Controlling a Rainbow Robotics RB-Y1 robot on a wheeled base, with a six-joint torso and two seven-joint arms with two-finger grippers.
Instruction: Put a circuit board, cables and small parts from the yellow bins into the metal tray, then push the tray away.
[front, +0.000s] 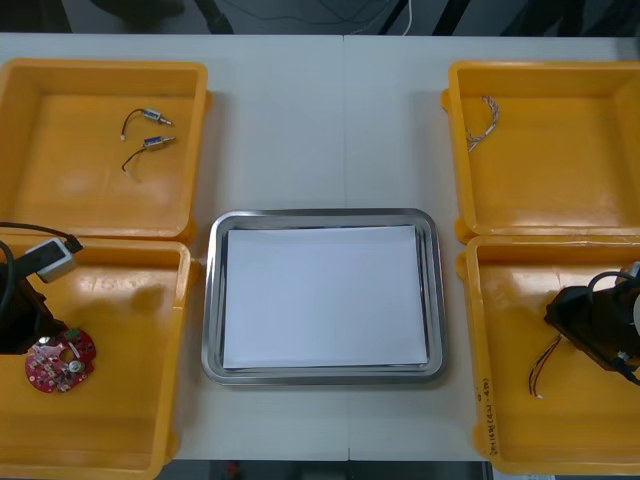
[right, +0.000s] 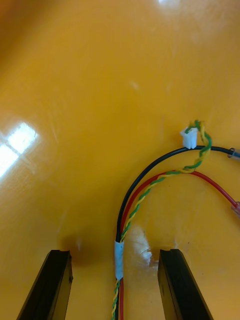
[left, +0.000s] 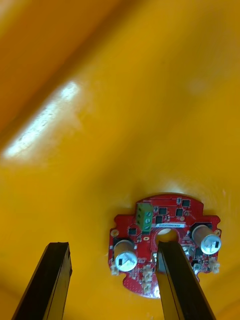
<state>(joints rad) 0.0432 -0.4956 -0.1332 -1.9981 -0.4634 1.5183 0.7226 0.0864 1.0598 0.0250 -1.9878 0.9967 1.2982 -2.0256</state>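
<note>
A round red circuit board (front: 61, 360) (left: 172, 216) lies in the near left yellow bin (front: 120, 420). My left gripper (front: 28, 330) (left: 112, 246) is low over it and open; one finger (left: 175, 280) covers part of the board, the other stands over bare bin floor. A cable of black, red and twisted yellow-green strands (front: 546, 366) (right: 131, 210) lies in the near right yellow bin (front: 560, 440). My right gripper (front: 585, 325) (right: 114, 254) is open, with the cable running between its fingers. The metal tray (front: 214, 300), white inside, sits in the middle.
The far left yellow bin (front: 60, 190) holds two small metal parts (front: 152, 131) with thin black leads. A thin twisted cable (front: 483, 120) lies in the far right yellow bin (front: 560, 190). Bare table shows beyond the tray.
</note>
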